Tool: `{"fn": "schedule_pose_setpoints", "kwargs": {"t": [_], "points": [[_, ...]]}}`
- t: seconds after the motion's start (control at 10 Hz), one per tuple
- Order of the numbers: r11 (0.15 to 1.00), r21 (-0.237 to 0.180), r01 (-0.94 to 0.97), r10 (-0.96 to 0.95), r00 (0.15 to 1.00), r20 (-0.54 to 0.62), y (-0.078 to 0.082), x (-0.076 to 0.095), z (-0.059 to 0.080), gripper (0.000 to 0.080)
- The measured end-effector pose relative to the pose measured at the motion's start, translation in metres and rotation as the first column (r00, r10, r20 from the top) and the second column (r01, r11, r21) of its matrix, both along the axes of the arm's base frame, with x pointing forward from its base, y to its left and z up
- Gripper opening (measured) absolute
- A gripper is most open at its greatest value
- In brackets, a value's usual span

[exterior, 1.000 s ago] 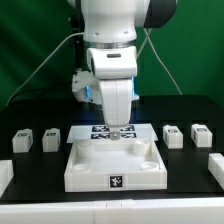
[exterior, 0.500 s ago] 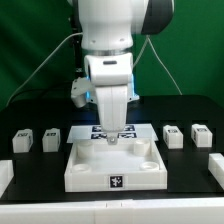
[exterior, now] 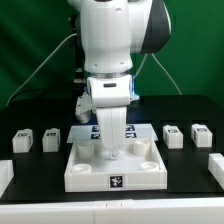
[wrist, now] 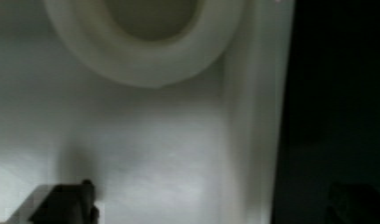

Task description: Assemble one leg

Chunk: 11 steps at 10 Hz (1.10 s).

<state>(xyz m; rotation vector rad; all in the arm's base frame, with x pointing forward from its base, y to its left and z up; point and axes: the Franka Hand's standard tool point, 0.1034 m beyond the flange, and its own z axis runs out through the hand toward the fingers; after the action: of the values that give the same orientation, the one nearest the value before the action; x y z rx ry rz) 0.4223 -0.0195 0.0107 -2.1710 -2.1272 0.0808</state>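
Several legs, small white blocks with tags, lie on the black table: two at the exterior view's left (exterior: 22, 141) (exterior: 51, 139) and two at its right (exterior: 173, 136) (exterior: 201, 133). My gripper (exterior: 112, 152) points straight down, low astride the far wall of the large white walled tray-like piece (exterior: 88, 178), away from every leg. In the wrist view the gripper (wrist: 208, 210) is open and empty, with dark fingertips (wrist: 62, 205) wide apart, one over the white tray surface and one over the black table outside its wall. Black table shows past the tray's edge (wrist: 338, 90).
The marker board (exterior: 90, 131) lies flat behind the tray, partly hidden by the arm. Another white piece (exterior: 216, 166) shows at the exterior view's right edge. A white edge (exterior: 4, 176) shows at the far left. A green wall stands behind.
The arm has moved toward the camera and downward, from over the marker board to low astride the tray's far wall. The legs and the tray have not moved.
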Motion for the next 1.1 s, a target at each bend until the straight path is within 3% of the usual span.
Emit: {"fn": "schedule_pose_setpoints", "kwargs": {"t": [0.2, 0.4, 0.5, 0.6, 0.7, 1.1], "points": [[1.000, 0.000, 0.001, -0.001, 1.000, 0.000, -0.0003, -0.0001, -0.0001, 0.0637], [1.000, 0.000, 0.001, -0.001, 1.000, 0.000, -0.0005, -0.0001, -0.0001, 0.0284], [1.000, 0.000, 0.001, -0.001, 1.000, -0.001, -0.0006, -0.0002, -0.0002, 0.0149], [1.000, 0.000, 0.001, -0.001, 1.000, 0.000, -0.0007, -0.0002, -0.0002, 0.0149], [1.000, -0.001, 0.002, -0.002, 1.000, 0.005, -0.0008, 0.0014, 0.0008, 0.0066], [1.000, -0.001, 0.002, -0.002, 1.000, 0.007, -0.0010, 0.0020, 0.0010, 0.0066]]}}
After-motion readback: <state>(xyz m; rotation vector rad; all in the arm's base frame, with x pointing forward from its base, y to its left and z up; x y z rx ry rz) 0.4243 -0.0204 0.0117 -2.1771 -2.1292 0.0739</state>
